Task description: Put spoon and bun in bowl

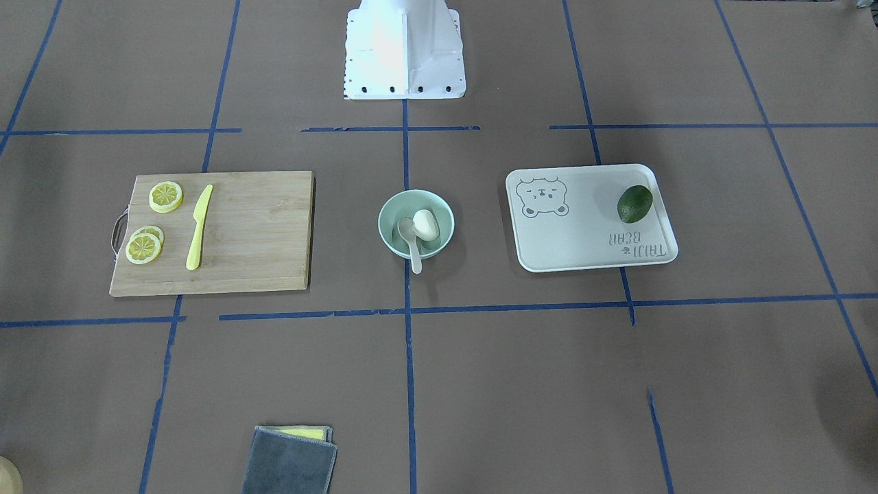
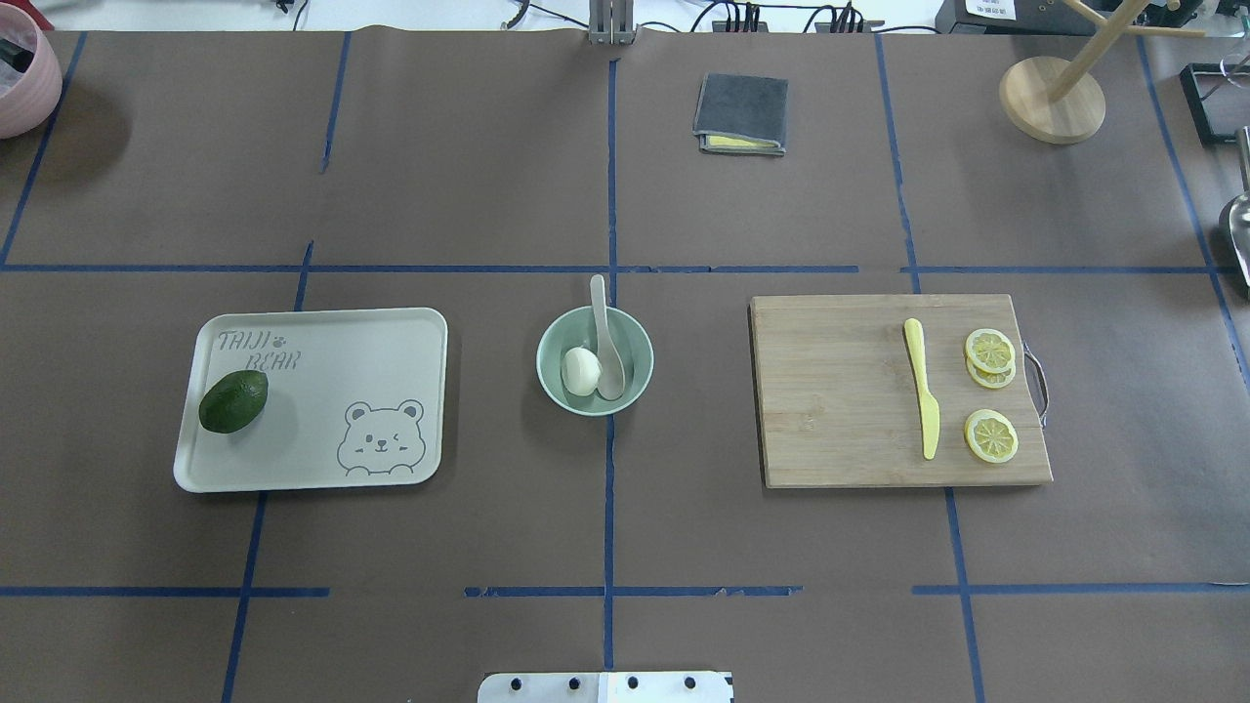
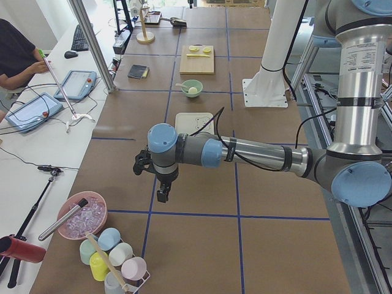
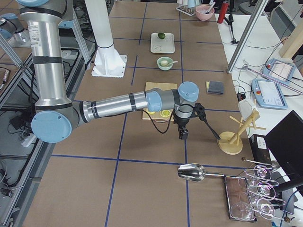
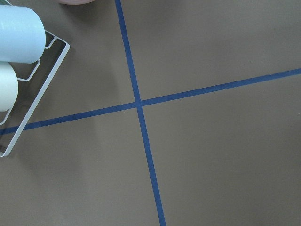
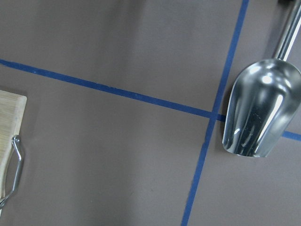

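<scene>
While blue-taped brown paper [image 2: 469, 176] forms the work surface, bun [image 2: 581, 371] and spoon [image 2: 605, 342] lie in the bowl [image 2: 643, 361], handle toward overhead 12 o'clock. Left gripper [image 3: 160, 195] and right gripper [image 4: 182, 135]: fully open.

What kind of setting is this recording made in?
Likely a robotics lab, staged as a kitchen: table gridded with blue tape, operator at tablets alongside, cutting board with lemon slices.

The left arm [image 3: 257, 153] and right arm [image 4: 113, 105] are silver tubes joined by grey housings with pale blue caps [image 3: 162, 138], a black cable [image 3: 217, 114] along each forearm to the black left gripper [image 3: 161, 195] and right gripper [image 4: 182, 135], a printed label [image 3: 360, 56] on the upright link, and a white pedestal [image 1: 405, 41] with dark bolts [image 1: 392, 89].
</scene>
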### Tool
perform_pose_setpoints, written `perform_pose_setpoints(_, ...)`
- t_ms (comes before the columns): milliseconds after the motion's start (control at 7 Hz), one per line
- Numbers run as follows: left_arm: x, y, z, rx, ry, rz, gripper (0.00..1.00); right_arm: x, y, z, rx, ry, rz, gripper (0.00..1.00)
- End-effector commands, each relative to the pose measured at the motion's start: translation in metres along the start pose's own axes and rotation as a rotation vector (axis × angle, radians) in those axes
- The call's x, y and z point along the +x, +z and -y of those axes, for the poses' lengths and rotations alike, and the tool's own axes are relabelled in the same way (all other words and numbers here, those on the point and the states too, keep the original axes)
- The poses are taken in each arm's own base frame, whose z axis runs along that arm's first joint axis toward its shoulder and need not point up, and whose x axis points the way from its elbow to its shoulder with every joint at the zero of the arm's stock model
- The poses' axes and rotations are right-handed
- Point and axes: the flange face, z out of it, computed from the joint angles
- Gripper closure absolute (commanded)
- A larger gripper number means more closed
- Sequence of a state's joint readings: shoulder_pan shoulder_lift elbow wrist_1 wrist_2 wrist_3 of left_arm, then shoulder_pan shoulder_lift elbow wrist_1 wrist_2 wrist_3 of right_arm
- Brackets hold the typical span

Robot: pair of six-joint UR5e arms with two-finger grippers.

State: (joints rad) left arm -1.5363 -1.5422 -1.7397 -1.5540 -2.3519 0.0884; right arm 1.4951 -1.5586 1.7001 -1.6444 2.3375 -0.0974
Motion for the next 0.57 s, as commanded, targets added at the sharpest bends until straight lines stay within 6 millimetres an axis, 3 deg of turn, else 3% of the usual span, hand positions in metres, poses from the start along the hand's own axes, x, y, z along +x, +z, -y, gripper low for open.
perform_pose_setpoints(0,-0.003,0.0,-0.002,-0.001,-0.006,-0.002,0.0,0.018,-0.001,-0.002,0.006,0.051,0.012,0.0)
perform_pose_setpoints(429,-0.017,0.02,-0.035,-0.038,-0.037,-0.009,0.0,0.029,0.011,-0.012,-0.018,0.076,0.016,0.0)
